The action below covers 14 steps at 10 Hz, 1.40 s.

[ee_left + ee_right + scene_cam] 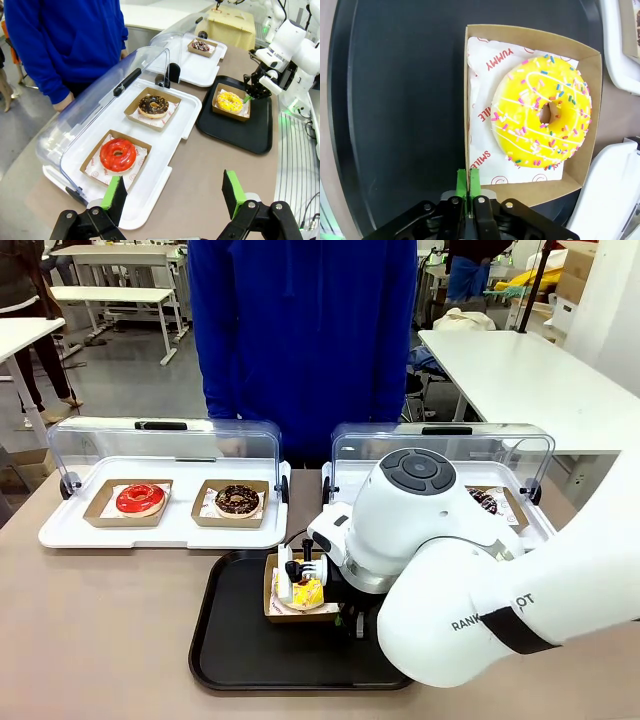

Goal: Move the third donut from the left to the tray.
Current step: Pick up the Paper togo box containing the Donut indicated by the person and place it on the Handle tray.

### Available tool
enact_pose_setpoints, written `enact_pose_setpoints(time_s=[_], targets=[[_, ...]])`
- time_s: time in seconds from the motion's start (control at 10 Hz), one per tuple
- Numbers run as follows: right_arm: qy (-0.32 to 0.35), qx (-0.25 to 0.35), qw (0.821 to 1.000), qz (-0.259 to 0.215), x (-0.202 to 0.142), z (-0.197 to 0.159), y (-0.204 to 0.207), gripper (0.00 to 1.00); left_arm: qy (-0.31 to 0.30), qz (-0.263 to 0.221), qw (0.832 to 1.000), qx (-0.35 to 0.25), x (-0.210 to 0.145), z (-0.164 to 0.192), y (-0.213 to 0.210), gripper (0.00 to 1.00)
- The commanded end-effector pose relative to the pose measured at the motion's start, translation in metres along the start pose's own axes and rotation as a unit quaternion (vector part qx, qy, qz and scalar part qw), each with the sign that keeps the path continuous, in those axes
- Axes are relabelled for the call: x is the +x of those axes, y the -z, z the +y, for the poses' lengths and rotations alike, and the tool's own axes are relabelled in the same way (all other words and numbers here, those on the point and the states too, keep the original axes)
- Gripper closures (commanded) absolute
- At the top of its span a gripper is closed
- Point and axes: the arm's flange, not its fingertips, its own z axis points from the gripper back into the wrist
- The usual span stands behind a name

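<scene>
The yellow-iced donut (541, 119), striped with thin white lines and dotted with sprinkles, lies on printed white paper in its small cardboard tray (590, 65). That cardboard tray sits inside the black tray (232, 640), toward its far edge and about centred from left to right in the front view. The black tray lies on the bench (100, 640) at the robot's near edge, just in front of the gap between the two white lidded trays.

The right pincer (468, 181) is clamped on the cardboard tray's wall: in the right wrist view its two green pads (462, 181) press together on the thin brown edge at a corner of the tray, one pad outside and one inside. The donut itself is untouched by the pads and lies just beyond them, up and to the right in that view. From the left wrist view the right pincer (252, 90) grips the side of the cardboard tray nearest the right arm.

The left pincer (175, 195) hangs apart over the bench's left part, its green pads wide, well away from the yellow donut. Below it the left white tray (165, 180) holds a red-iced donut (118, 154) and a chocolate donut (153, 105), each in its own cardboard tray.

A person in a blue top (300, 330) stands at the bench's far edge.
</scene>
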Motion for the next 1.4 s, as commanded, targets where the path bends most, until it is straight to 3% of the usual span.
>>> enact_pose_setpoints(time_s=[0.0,0.2,0.3,0.4,1.2,1.3], targets=[[0.004,-0.006,1.0,0.002,-0.058,0.055,-0.005,0.42,0.007,-0.005,1.0,-0.002,0.001,-0.002,0.0,0.0],[0.008,0.002,1.0,-0.005,-0.059,0.052,-0.015,0.38,0.007,-0.005,1.0,-0.002,0.001,-0.002,0.0,0.0],[0.009,0.001,1.0,-0.006,-0.058,0.051,-0.023,0.29,0.007,-0.005,1.0,-0.002,0.001,-0.002,0.0,0.0],[0.011,-0.005,1.0,-0.002,-0.059,0.049,-0.033,0.0,0.007,-0.005,1.0,-0.002,0.001,-0.002,0.0,0.0],[-0.012,-0.013,1.0,-0.007,-0.061,0.036,-0.08,0.0,0.007,-0.005,1.0,-0.002,0.001,-0.002,0.0,0.0],[0.008,-0.029,0.999,0.01,-0.003,-0.008,-0.072,0.0,0.007,-0.005,1.0,-0.002,0.001,-0.002,0.0,0.0]])
